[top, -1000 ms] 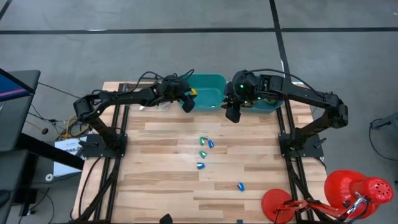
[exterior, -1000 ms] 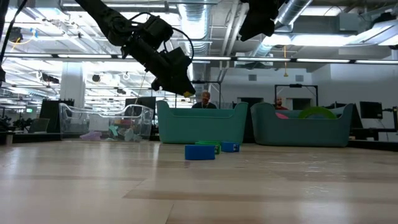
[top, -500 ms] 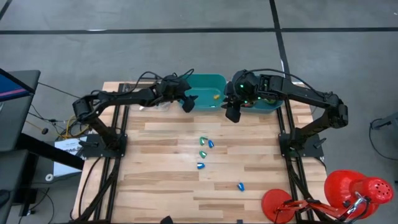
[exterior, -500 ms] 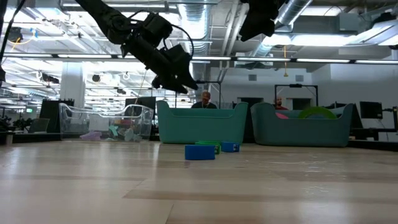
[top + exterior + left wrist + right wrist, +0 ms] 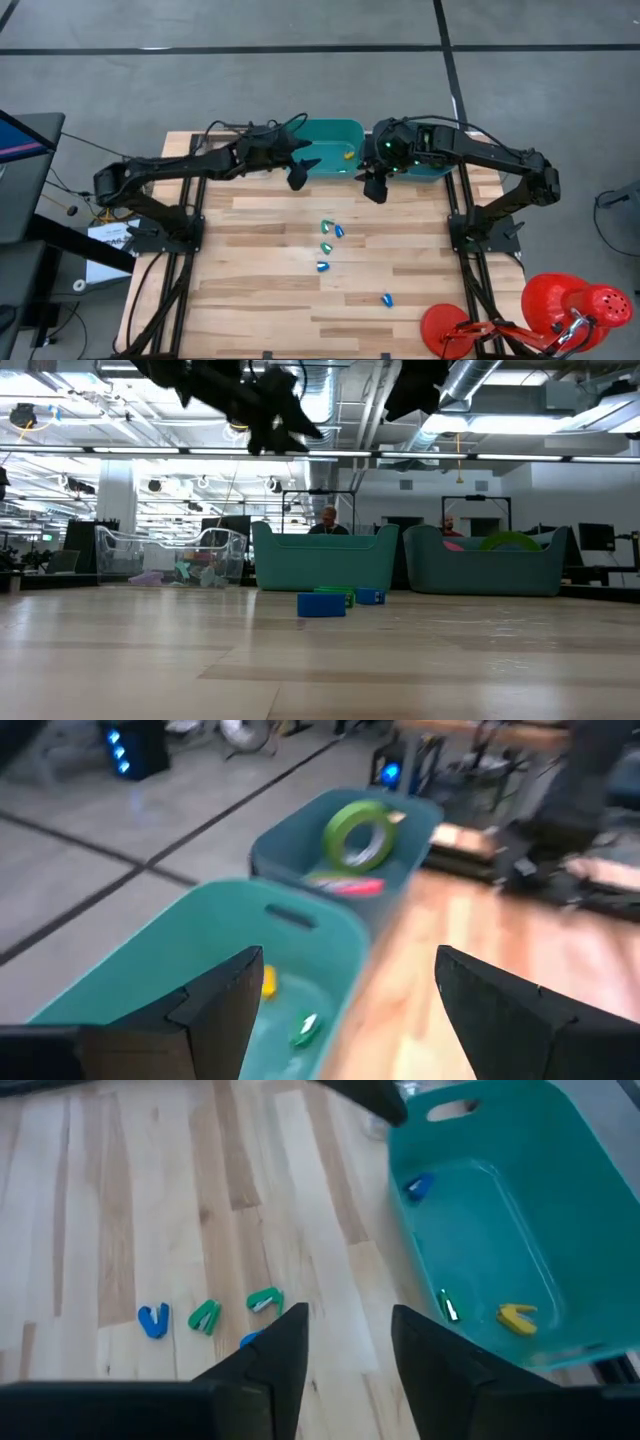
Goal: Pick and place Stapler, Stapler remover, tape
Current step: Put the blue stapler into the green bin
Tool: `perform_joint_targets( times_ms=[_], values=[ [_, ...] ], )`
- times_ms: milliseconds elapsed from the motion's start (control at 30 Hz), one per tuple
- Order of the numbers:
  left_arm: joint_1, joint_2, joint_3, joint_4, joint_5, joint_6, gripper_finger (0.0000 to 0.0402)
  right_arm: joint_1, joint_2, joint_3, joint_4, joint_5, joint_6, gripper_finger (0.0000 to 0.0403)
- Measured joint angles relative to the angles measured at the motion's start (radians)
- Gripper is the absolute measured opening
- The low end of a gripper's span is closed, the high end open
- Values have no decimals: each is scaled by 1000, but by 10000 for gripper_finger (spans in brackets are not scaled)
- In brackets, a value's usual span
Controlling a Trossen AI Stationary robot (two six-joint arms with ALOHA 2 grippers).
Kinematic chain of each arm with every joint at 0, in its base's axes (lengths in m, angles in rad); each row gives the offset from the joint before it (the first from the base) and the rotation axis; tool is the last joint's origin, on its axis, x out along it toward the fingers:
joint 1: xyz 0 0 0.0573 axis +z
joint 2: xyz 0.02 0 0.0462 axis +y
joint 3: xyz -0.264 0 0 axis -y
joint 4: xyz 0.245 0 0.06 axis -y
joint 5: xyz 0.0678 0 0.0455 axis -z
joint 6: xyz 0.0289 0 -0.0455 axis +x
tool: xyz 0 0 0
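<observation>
Both grippers hang in the air, open and holding nothing. My left gripper is over the near rim of the light teal bin. A small yellow claw-shaped piece and a green one lie on that bin's floor. My right gripper hovers just right of that bin, above the table. The darker bin holds a green tape roll standing on edge and a pink-red roll lying flat; a second green roll does not show. Several small blue and green pieces lie mid-table.
The two bins stand side by side at the table's far edge. One blue piece lies alone toward the near right. A clear container shows beyond the table's far left. People sit in the room behind the bins. Red objects sit off the near right corner.
My left gripper held a small yellow piece over the light teal bin, let it go, and the piece dropped onto the bin's floor. The gripper then rose well above the bin. My right arm has stayed almost still.
</observation>
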Motion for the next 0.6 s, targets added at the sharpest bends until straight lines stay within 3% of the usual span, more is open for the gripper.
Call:
perform_joint_targets(
  times_ms=[400, 600],
  values=[
    [-135, -159, 0, -39, 0, -8, 285, 56, -2, -23, 7, -5, -36, 238],
    [-170, -194, 0, -39, 0, -11, 285, 58, -2, -110, 26, -97, -58, 250]
  ],
)
